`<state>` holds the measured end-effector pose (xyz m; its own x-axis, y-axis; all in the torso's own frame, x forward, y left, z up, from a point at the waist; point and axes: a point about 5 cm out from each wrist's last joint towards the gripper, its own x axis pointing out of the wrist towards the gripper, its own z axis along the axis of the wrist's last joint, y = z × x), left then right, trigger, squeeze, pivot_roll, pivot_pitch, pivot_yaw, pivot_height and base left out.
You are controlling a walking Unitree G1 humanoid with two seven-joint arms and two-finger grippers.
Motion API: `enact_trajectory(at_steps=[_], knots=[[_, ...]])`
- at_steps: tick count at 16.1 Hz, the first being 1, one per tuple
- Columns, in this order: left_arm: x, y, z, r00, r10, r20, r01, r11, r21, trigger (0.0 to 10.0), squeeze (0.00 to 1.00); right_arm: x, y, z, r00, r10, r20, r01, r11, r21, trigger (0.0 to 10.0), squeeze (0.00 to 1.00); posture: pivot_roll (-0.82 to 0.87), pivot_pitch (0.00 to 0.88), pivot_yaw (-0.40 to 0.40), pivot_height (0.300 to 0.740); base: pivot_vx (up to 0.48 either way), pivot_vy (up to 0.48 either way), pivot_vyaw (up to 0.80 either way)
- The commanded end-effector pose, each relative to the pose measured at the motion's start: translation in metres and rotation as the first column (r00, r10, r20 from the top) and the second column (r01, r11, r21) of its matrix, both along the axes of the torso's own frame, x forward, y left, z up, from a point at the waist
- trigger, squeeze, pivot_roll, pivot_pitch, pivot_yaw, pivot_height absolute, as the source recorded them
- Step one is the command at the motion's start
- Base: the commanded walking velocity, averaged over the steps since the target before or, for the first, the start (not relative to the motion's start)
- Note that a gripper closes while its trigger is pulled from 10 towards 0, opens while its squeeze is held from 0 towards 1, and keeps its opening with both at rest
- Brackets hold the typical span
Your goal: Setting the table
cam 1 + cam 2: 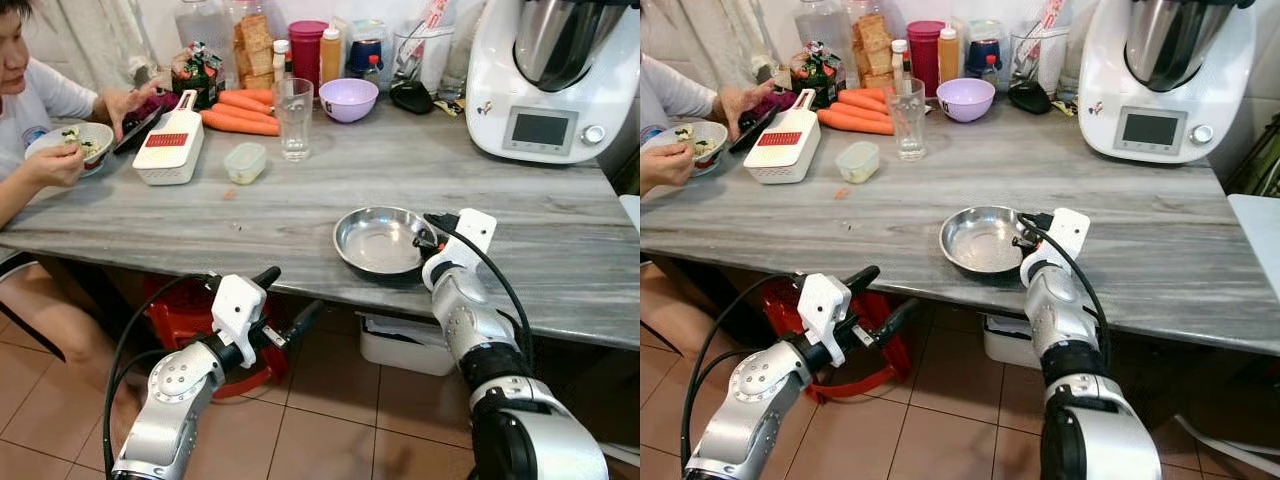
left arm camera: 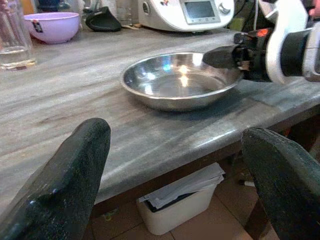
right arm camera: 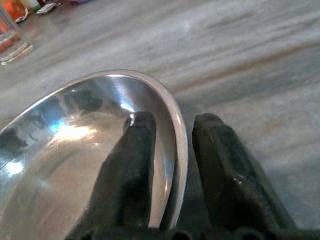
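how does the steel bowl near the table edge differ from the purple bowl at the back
The steel bowl is shiny metal, wide and shallow; the purple bowl is matte, smaller and deeper. The right gripper straddles the steel bowl's rim; the purple bowl stands untouched. Both look empty.

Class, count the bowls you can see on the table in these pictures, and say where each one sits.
3: a steel bowl at the near edge, its rim straddled by the right gripper; a purple bowl at the back; a white bowl by the person. Clutter may hide others.
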<state>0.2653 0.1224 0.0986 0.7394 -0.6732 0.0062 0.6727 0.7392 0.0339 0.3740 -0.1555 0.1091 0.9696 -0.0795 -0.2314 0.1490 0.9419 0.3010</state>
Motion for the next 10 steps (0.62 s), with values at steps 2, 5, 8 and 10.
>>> enact_trajectory(at_steps=[2, 5, 8, 10], knots=[[-0.001, -0.002, 0.001, 1.000, -0.024, -0.003, 0.024, 1.000, 0.003, 10.0, 0.00, 0.004, -0.004, 0.007, 0.999, -0.020, 0.036, 0.019, 1.000, 0.011, 10.0, 1.00, -0.03, 0.060, 0.025, 0.740, 0.000, 0.000, 0.00], [-0.001, -0.006, 0.000, 0.999, -0.043, -0.003, 0.043, 0.999, 0.005, 10.0, 0.00, 0.003, -0.012, 0.016, 0.993, -0.037, 0.110, 0.038, 0.999, -0.016, 10.0, 1.00, -0.03, 0.047, 0.022, 0.740, 0.000, 0.000, 0.00], [0.003, -0.006, 0.001, 1.000, -0.022, 0.010, 0.022, 1.000, -0.002, 10.0, 0.00, -0.004, -0.018, 0.033, 0.971, -0.041, 0.236, 0.059, 0.996, -0.071, 10.0, 1.00, -0.03, 0.036, 0.016, 0.740, 0.000, 0.000, 0.00], [0.004, -0.006, 0.003, 1.000, -0.012, 0.018, 0.012, 1.000, -0.008, 10.0, 0.00, -0.012, -0.019, 0.040, 0.956, -0.027, 0.293, 0.060, 0.993, -0.104, 10.0, 1.00, -0.03, 0.028, 0.010, 0.740, 0.000, 0.000, 0.00]])
